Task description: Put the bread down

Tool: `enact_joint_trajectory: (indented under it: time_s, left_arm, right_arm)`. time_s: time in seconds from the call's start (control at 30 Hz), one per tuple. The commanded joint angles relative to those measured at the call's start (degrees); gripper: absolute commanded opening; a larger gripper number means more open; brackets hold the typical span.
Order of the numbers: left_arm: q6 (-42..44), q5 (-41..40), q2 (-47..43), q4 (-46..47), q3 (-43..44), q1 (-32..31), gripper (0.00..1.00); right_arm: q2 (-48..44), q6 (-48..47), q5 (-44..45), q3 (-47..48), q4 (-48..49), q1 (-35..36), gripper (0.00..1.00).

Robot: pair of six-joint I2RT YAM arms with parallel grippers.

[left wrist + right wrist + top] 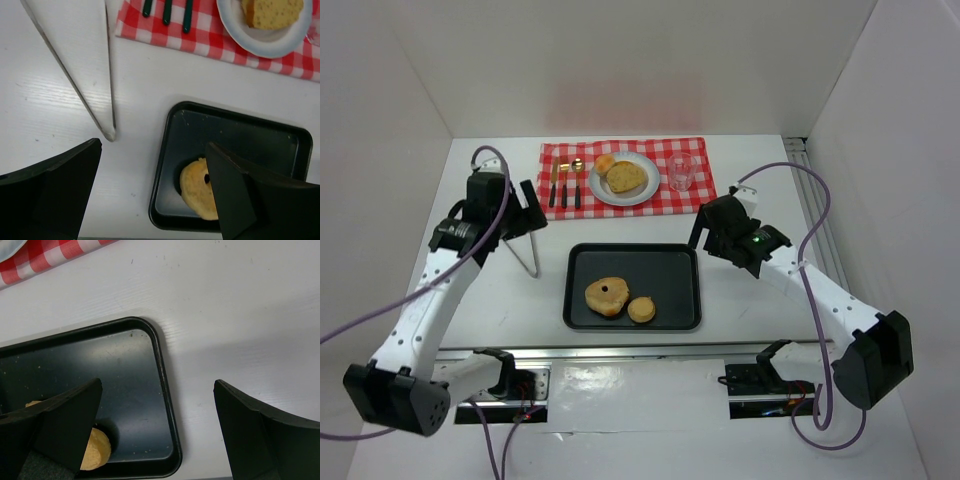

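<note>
Sitting on the black tray [665, 272] are two pieces: a bread with the hole [607, 296] at the near left and a small round bun [641, 310] just beside it on the right, pretty much touching. The tray is in the middle of the white table [760, 330], between the two arms.

Past the tray's far edge there's a red checkered cloth [705, 198] with a white plate [648, 191] on it. The plate already has a bread slice [627, 177] and a little roll [605, 163]. Dark-handled cutlery [565, 184] lies left of the plate and a clear glass [681, 171] stands to its right.

Left gripper [532, 208] hovers off the tray's far left corner, fingers spread wide with nothing between them. Metal tongs [533, 268] lie on the table under it. Its wrist cam shows the bread with the hole partly hidden behind one finger [240, 200].

Right gripper [705, 232] hangs over the tray's far right corner, also wide open and empty-handed; its cam catches the bun at the tray's edge.
</note>
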Motion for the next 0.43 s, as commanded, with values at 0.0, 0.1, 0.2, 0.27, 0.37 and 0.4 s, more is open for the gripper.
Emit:
enact_joint_trajectory:
  time_s: [0.0,0.1,0.2,0.27,0.37,0.4]
  left_arm:
    - [3.65,9.13,-4.41,7.11,-5.48,0.18,0.98]
    - [3.65,10.65,-4.94,7.74,-6.81,0.70,1.00]
    - [3.65,11.61,-3.80,8.26,-6.82,0.70,1.00]
    - [3.65,11.62,-3.80,8.26,-6.82,0.70,0.98]
    - [3.65,11.62,-3.80,8.79,-6.82,0.70,0.98]
    - [3.65,11.62,-3.19,8.79,-6.82,0.70,0.98]
  right_arm:
    - [0.02,-0.47,0.88,2.06,2.46,0.48,1.00]
    - [0.02,-0.47,0.88,2.06,2.46,0.48,1.00]
    - [0.02,-0.47,1.40,2.06,2.46,0.48,1.00]
    - [-0.51,-0.47,1.40,1.54,1.93,0.48,1.00]
    - [-1.03,-0.47,1.40,1.01,1.93,0.48,1.00]
    - [-1.03,-0.47,1.40,1.01,1.93,0.48,1.00]
